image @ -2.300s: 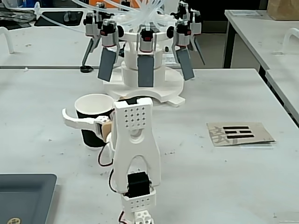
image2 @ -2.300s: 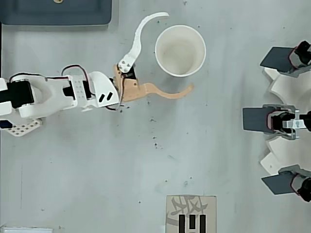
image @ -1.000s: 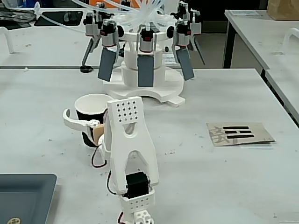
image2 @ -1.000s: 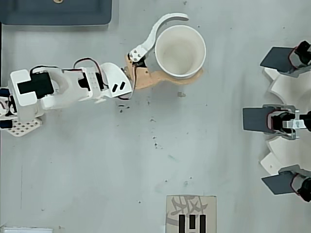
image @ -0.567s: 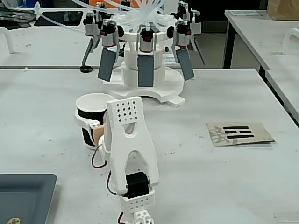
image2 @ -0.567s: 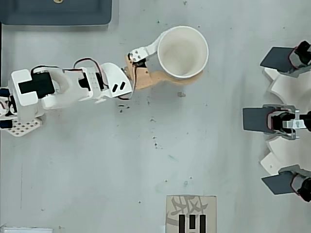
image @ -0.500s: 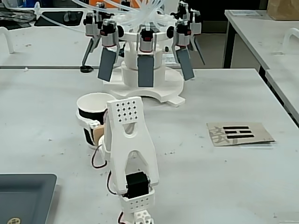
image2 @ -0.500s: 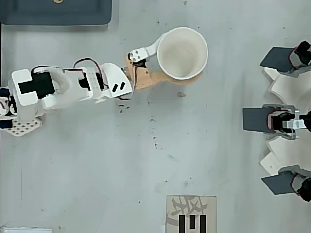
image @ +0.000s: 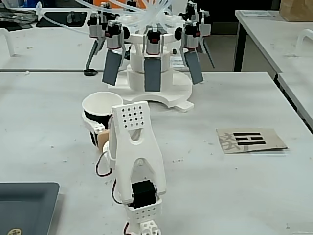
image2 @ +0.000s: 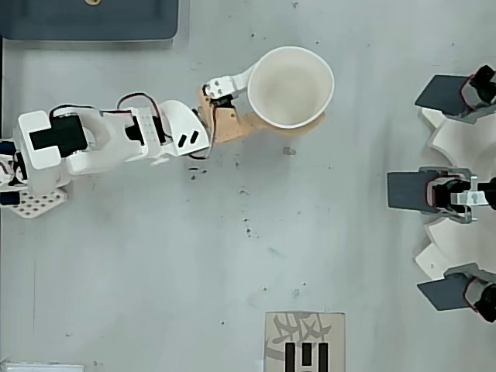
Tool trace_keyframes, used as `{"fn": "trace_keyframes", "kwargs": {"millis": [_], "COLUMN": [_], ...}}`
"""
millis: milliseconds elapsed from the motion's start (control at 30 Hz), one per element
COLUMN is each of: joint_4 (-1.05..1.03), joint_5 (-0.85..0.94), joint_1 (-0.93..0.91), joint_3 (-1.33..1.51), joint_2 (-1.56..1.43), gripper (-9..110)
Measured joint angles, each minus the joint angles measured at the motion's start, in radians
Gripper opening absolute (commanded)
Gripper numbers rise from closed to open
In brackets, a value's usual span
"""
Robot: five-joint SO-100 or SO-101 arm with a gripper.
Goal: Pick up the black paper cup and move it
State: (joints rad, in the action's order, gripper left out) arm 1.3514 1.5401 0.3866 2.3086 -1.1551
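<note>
Black outside, white inside with a rolled white rim, the paper cup [image2: 291, 85] stands upright on the open tabletop between the tray and the white stand, grasped by the gripper [image2: 249, 99].

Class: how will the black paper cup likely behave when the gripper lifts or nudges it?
The black paper cup looks empty in the overhead view, so probably light and easily tipped. Thin paper walls may dent if the gripper squeezes hard.
</note>
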Motion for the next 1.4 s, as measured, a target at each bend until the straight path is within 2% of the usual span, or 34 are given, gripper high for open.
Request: {"fn": "trace_keyframes", "kwargs": {"millis": [367,933,1400], "joint_4": [0.077,0.078,0.078], "joint_5": [0.012,0.012,0.012], "joint_1": [0.000,-0.008,-0.081], "joint_3": [0.264,0.578,0.640], "joint_2": [-0.183,-0.522,-0.606], "gripper": [7,7,7]}}
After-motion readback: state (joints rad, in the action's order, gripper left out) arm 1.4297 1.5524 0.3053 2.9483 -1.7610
